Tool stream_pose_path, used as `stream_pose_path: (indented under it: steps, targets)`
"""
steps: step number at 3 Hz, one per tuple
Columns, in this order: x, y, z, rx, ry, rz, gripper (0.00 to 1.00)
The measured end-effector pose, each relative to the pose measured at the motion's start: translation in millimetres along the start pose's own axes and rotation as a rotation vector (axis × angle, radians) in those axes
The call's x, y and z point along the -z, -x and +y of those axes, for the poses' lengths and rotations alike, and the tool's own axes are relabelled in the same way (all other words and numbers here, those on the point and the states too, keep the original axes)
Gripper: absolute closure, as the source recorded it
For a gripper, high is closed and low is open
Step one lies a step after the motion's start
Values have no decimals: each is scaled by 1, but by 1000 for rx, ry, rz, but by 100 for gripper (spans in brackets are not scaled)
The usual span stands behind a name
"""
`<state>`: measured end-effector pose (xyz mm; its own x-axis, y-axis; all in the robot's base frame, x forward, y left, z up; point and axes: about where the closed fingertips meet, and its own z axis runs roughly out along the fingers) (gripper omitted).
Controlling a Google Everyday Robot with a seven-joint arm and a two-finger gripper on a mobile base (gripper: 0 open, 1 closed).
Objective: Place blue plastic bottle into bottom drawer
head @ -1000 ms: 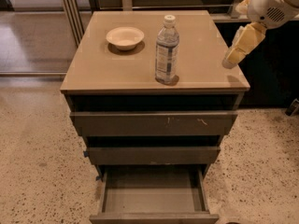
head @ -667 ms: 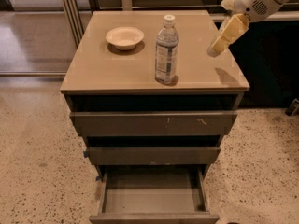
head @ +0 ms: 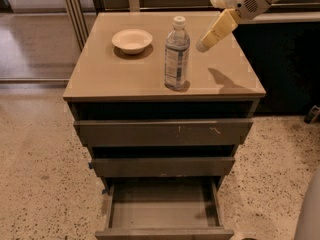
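Note:
The blue plastic bottle (head: 177, 53) stands upright near the front middle of the cabinet top, clear with a white cap and a pale label. My gripper (head: 204, 44) hangs above the cabinet top, a short way to the right of the bottle's cap and apart from it, holding nothing. The bottom drawer (head: 164, 210) is pulled out, and its flat grey inside shows with nothing in it.
A cream shallow bowl (head: 132, 40) sits at the back left of the cabinet top (head: 100, 79). The scratched upper drawer (head: 163, 132) and the middle drawer (head: 162, 166) stick out slightly. A dark cabinet (head: 285, 64) stands to the right. Speckled floor surrounds the unit.
My gripper has moved left and up, from over the right edge of the cabinet top to close beside the bottle. The bottle, bowl and drawers have not moved.

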<state>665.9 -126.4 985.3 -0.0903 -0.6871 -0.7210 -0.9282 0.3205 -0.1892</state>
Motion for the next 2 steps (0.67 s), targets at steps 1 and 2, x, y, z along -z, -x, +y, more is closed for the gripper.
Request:
stream_pose_path:
  steps: [1,2]
  targets:
    - [-18,13,8,33,-7,-23,0]
    - [-40,16,18,57,-34,-28,0]
